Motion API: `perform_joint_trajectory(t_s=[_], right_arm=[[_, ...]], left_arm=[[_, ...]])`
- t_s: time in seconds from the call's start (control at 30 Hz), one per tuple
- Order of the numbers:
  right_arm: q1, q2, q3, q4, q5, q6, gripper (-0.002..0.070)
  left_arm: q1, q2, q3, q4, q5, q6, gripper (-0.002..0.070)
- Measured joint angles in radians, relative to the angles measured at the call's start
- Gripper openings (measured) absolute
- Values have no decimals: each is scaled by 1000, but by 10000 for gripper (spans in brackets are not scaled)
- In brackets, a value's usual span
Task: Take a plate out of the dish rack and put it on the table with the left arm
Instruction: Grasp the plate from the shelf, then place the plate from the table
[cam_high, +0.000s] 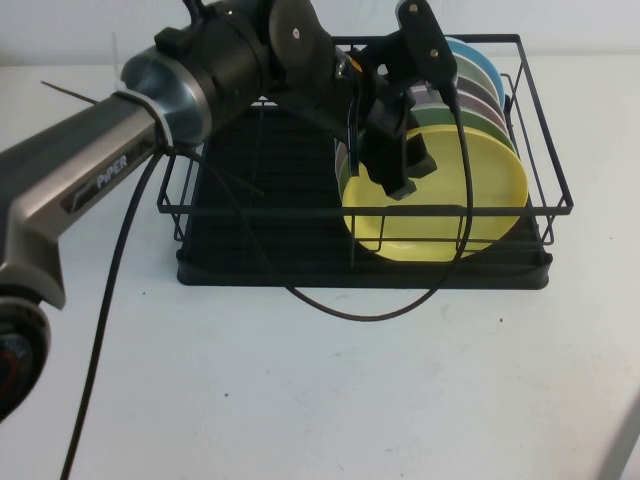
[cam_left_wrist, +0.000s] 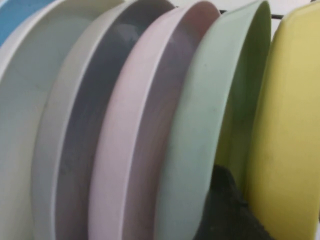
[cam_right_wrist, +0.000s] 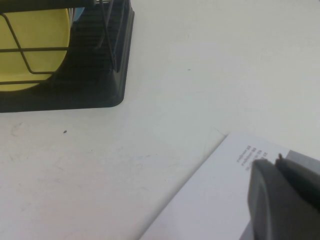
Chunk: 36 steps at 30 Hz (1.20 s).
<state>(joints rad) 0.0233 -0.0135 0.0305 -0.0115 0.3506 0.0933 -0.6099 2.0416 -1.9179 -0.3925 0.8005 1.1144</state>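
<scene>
The yellow plate (cam_high: 470, 195) stands on edge at the front of a row of plates in the black dish rack (cam_high: 270, 215). My left gripper (cam_high: 398, 172) reaches down into the rack and straddles the plate's upper left rim. In the left wrist view one black finger (cam_left_wrist: 225, 202) sits in the gap between the mint-green plate (cam_left_wrist: 210, 115) and the yellow plate (cam_left_wrist: 290, 130), not yet pressed against the yellow one; the other finger is hidden behind it. The plate still rests in the rack. My right gripper (cam_right_wrist: 277, 165) is shut and empty, parked low over a white sheet (cam_right_wrist: 210, 200).
Behind the yellow plate stand mint-green, pink (cam_left_wrist: 145, 130), grey (cam_left_wrist: 85, 135), white and blue plates. The left arm's black cable (cam_high: 340, 305) loops over the rack's front onto the white table (cam_high: 330, 400). The rack's left half holds no plates.
</scene>
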Motion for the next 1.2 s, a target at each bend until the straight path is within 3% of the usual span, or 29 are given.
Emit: perform_joint_trajectory(t_s=[0.27, 0.37, 0.6, 0.9, 1.07, 1.2], right_arm=[[0, 0, 0, 0, 0, 0, -21], [0, 0, 0, 0, 0, 0, -21], [0, 0, 0, 0, 0, 0, -20], [0, 0, 0, 0, 0, 0, -20], [0, 0, 0, 0, 0, 0, -21], [0, 0, 0, 0, 0, 0, -20]], left_arm=[[0, 3, 0, 0, -43, -9, 122], [0, 3, 0, 15, -49, -4, 66], [0, -8, 0, 30, -46, -2, 64], [0, -204, 4, 100, -33, -31, 58], [4, -344, 4, 105, 5, -312, 58], [33, -432, 11, 99, 153, -522, 58]])
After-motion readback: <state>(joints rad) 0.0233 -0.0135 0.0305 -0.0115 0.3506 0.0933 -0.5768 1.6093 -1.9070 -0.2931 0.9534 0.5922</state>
